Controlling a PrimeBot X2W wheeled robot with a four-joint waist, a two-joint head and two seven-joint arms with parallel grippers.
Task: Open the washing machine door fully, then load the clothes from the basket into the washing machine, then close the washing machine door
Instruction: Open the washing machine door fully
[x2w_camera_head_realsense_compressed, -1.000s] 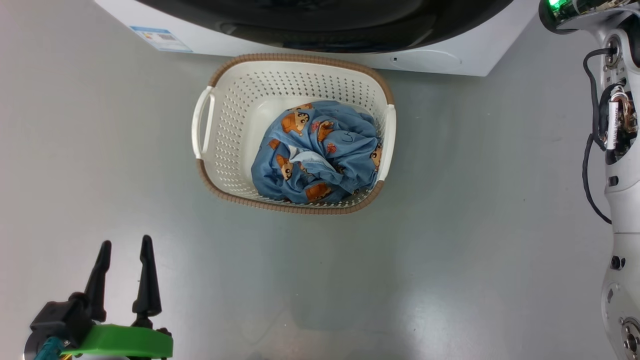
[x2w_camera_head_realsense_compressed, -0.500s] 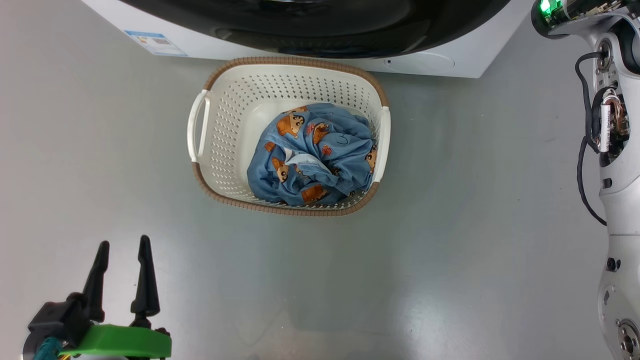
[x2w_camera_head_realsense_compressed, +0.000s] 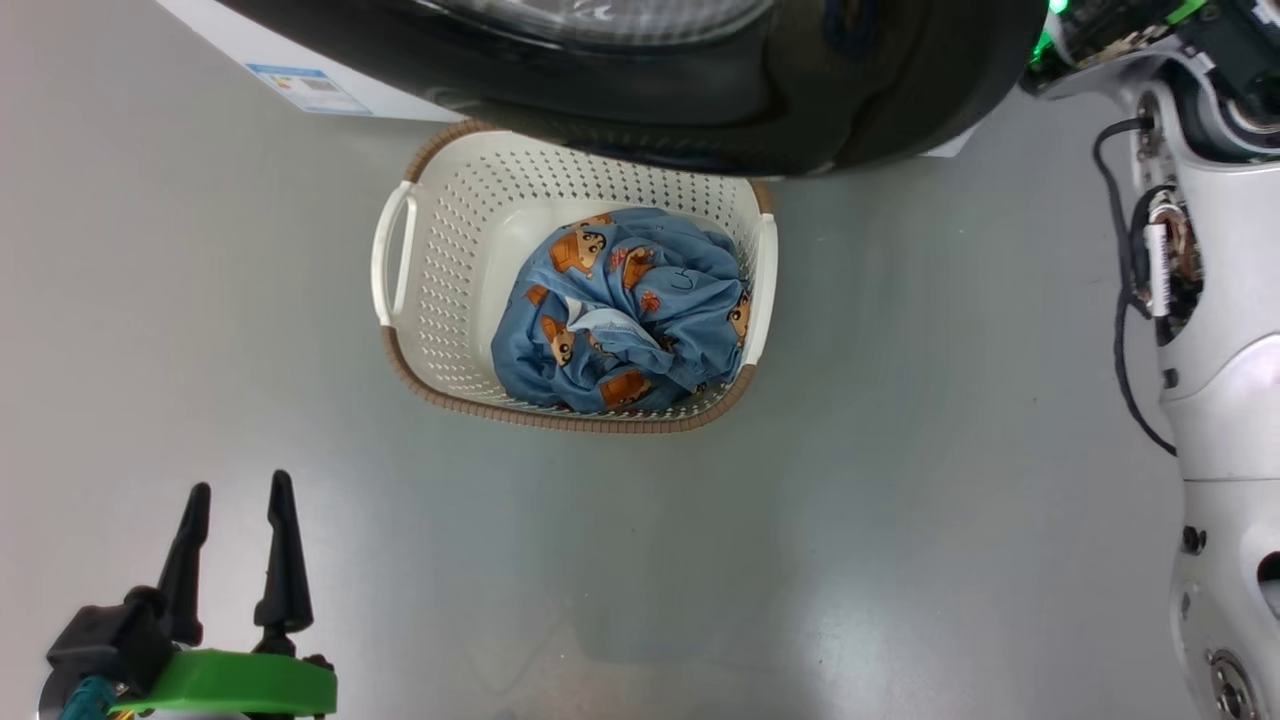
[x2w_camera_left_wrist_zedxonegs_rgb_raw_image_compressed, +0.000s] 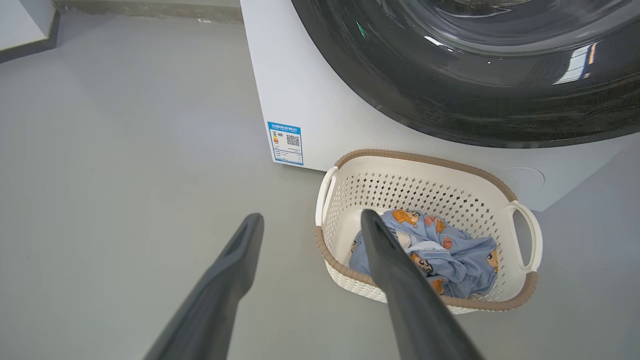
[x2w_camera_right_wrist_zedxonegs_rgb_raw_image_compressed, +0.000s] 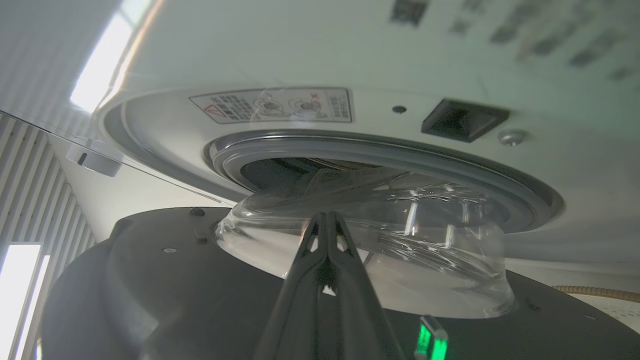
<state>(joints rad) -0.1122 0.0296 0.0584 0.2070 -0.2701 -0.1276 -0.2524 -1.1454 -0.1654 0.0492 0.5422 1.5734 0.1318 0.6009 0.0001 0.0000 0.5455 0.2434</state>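
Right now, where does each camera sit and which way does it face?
Head: high, facing down at basket, clothes, door; left gripper, right arm show.
Left wrist: low, facing basket and washer along open fingers.
Right wrist: at door's inner side, facing glass and gasket past shut right gripper.
Shared: head and left wrist both see basket.

Head cam: high, pointing almost straight down on the basket (x2w_camera_head_realsense_compressed: 415, 300), which sits mid-frame. The washing machine door (x2w_camera_head_realsense_compressed: 900, 90) overhangs the basket's far rim at frame top.

Left wrist cam: low, off the basket's near-left side. Aimed obliquely along the left gripper (x2w_camera_left_wrist_zedxonegs_rgb_raw_image_compressed: 310, 216) at the basket and the washing machine (x2w_camera_left_wrist_zedxonegs_rgb_raw_image_compressed: 320, 100) front behind it. Mid range.

Right wrist cam: up over the basket's far side, very close to the door's inner face. Looks past the glass bulge (x2w_camera_right_wrist_zedxonegs_rgb_raw_image_compressed: 400, 240) at the gasket (x2w_camera_right_wrist_zedxonegs_rgb_raw_image_compressed: 500, 185), with a sliver of basket rim lower right.

Overlap: head and left wrist both get the basket, blue label (x2w_camera_head_realsense_compressed: 305, 85) and door rim.
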